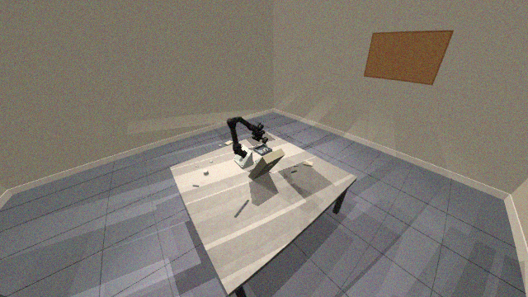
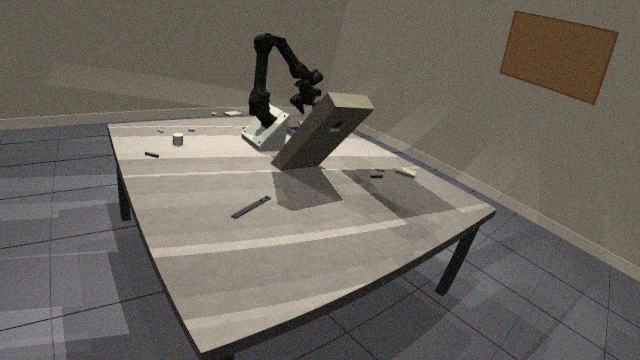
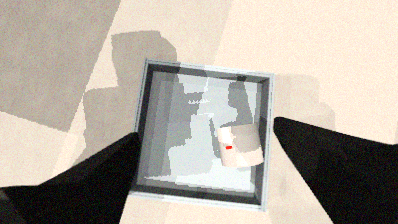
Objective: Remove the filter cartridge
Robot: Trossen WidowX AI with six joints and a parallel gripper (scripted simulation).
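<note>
The hand (image 3: 205, 150) is spread wide and grasps nothing. The filter cartridge (image 3: 241, 146) lies on its side on the tray (image 3: 150, 125) floor below, nearer one finger. A straight upward retreat is advised, so that neither finger brushes the rim

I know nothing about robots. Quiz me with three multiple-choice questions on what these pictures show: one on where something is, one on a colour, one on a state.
1. Where is the cartridge?
A in the tray
B in the panel
C between the jaws

2. What colour is the small mark on it?
A blue
B red
C green

3. How is the gripper?
A shut on the cartridge
B shut on nothing
C open

Answers: 1 A, it lies on the tray floor near one wall. 2 B, a red dash shows. 3 C, the jaws stand wide apart above the tray.
</note>
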